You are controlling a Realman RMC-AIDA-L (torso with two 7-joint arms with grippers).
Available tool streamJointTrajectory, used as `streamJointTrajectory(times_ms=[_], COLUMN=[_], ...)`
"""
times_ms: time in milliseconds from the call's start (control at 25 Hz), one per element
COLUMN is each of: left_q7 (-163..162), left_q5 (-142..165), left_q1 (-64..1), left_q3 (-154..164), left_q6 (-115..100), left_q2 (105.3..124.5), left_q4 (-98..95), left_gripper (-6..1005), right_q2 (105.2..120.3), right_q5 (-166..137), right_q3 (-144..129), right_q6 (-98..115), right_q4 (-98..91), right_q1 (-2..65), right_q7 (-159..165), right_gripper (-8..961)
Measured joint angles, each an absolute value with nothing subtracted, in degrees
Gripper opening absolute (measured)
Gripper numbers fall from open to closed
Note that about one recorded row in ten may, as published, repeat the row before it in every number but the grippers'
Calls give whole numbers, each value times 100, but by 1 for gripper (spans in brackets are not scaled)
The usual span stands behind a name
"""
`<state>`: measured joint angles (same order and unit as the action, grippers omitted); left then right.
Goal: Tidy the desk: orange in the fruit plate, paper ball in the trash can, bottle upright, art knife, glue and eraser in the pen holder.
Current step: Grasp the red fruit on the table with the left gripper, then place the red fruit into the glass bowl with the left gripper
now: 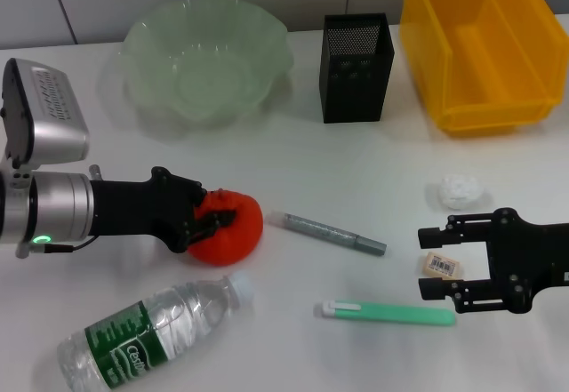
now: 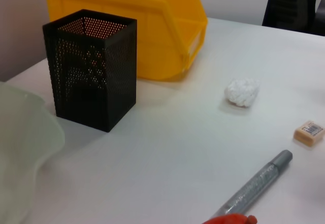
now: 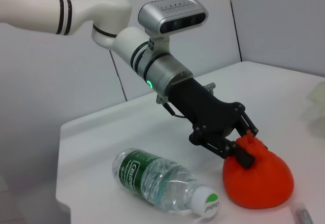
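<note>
Left tool (image 1: 212,219) pinches the bump of the squashed red-orange orange (image 1: 229,228) on the worktop (image 1: 293,161), fallen bottle (image 1: 151,328) just nearer, fruit plate (image 1: 206,59) beyond. Right tool (image 1: 438,263) open above the eraser (image 1: 442,266).

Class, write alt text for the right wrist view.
The left gripper pinches the bump on top of the orange, which sits on the white table. A bottle lies on its side beside it, cap toward the camera.
</note>
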<state>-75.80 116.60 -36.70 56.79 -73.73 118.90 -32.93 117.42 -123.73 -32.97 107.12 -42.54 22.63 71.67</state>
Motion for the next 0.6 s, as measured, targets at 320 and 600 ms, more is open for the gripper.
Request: streamJointTrajectory(times_ms=[320,600], left_q7=[-7824,-8329], left_q5=[11138,10779], left_q1=[-3486,-3513], left_q3=[5602,5632], left_q6=[-8160,-8078], left_q2=[11850,11854], left_q4=[-4014,-4587], left_gripper=[195,148], right_q2=[11751,11775], right_q5=[-12368,-12366], right_q3=[-3295,-3296], right_q6=[10636,10629], right_q4=[-4241,-4236], right_q1=[2274,2290], right_q7=[7167,7167], right_gripper=[663,663])
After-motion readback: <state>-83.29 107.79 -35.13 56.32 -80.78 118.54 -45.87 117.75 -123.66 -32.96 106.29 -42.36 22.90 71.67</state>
